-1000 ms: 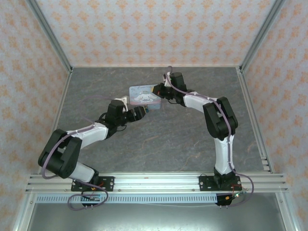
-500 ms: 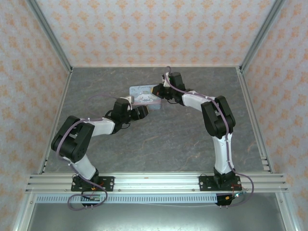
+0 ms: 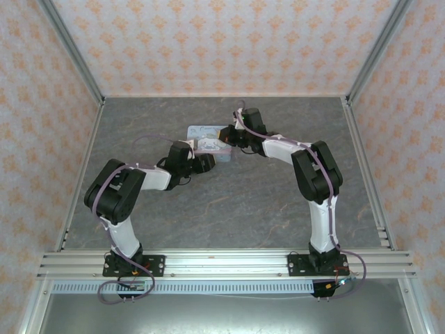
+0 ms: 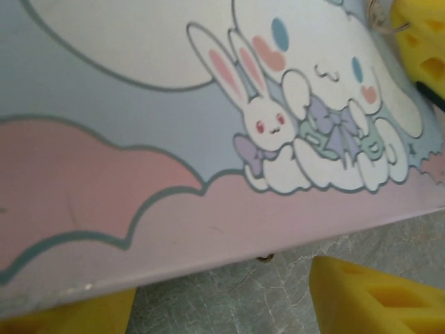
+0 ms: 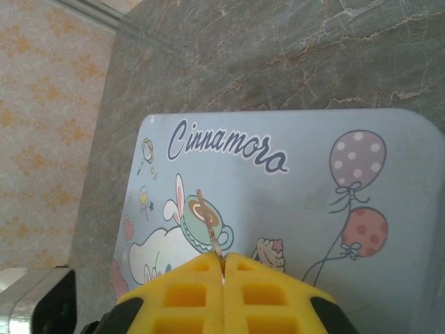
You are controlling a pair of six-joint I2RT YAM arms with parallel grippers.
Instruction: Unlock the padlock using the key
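A pale blue cartoon-printed tin box [image 3: 206, 132] lies mid-table, and its lid [image 4: 139, 139] looms close in the left wrist view. My left gripper [image 3: 206, 162] sits at the box's near edge. It is open, its yellow fingers [image 4: 375, 292] spread wide with bare table between them [image 4: 222, 296]. A tiny brass-coloured bit [image 4: 264, 257] peeks from under that edge; the rest of the padlock is hidden. My right gripper [image 3: 226, 139] hovers over the lid, shut [image 5: 222, 259] on the thin brass key [image 5: 208, 219], whose blade juts forward above the print.
The grey marbled table [image 3: 229, 202] is walled by patterned panels, with metal rails at the sides and near edge. The right gripper's yellow fingers [image 4: 421, 42] and a key ring [image 4: 379, 17] show at the top right of the left wrist view.
My left arm has folded and pushed its gripper in to the box's near edge, jaws narrowing. The right gripper with the key has shifted slightly toward the near side over the lid.
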